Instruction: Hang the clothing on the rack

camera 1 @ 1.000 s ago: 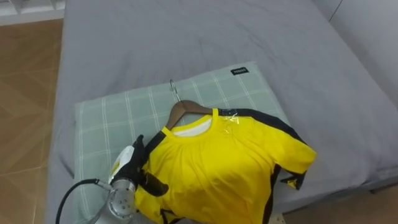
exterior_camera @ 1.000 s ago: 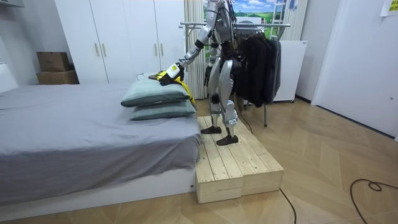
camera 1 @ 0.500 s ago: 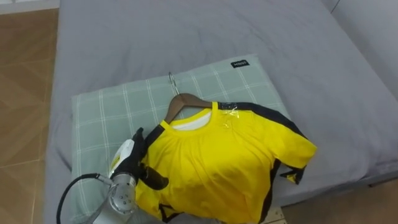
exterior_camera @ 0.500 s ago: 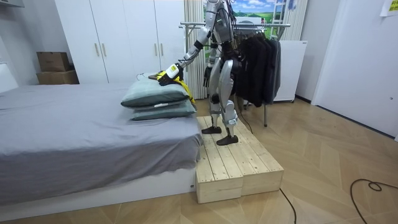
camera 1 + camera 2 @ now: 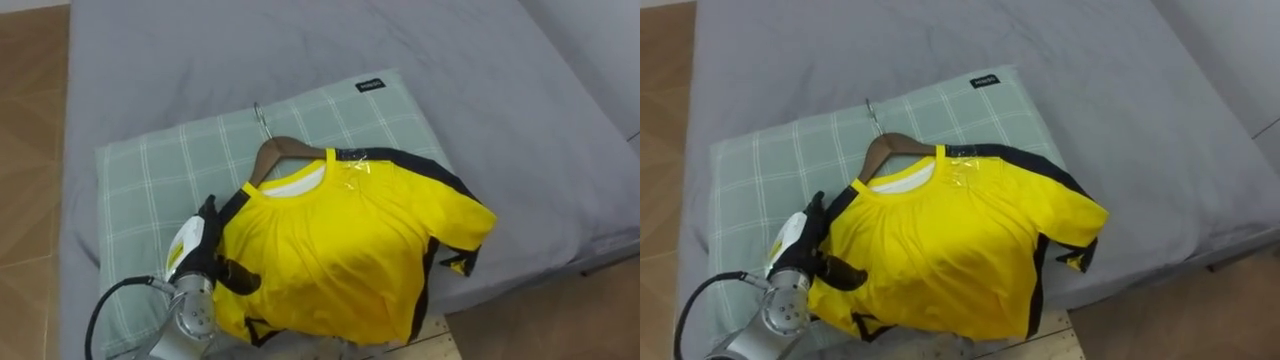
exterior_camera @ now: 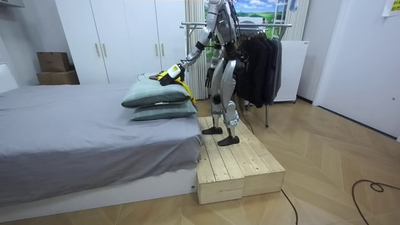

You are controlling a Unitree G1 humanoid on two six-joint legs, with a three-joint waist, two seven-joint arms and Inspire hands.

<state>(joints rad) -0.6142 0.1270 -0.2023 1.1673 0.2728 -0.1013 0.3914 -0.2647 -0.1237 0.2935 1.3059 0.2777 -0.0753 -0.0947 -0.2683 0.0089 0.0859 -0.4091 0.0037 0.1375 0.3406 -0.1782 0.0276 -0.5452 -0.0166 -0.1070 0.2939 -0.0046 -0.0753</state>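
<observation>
One step, seemingly: picking the shirt (image 5: 340, 260) on its hanger (image 5: 275, 152) off the pillow (image 5: 150, 180).
Left robot hand (image 5: 192, 245): at the shirt's shoulder; grip cannot be told.
Next, likely: firm hold, lift, turn to rack (image 6: 278, 25).

The shirt (image 5: 340, 250) lies on a pillow (image 5: 150, 180), and the hanger (image 5: 285, 153) sticks out at its far end. The pillow is on the bed (image 5: 480, 90), near its edge. The left hand (image 5: 200, 255) is at the shirt's left edge. The platform (image 6: 240, 165) is beside the bed.
</observation>
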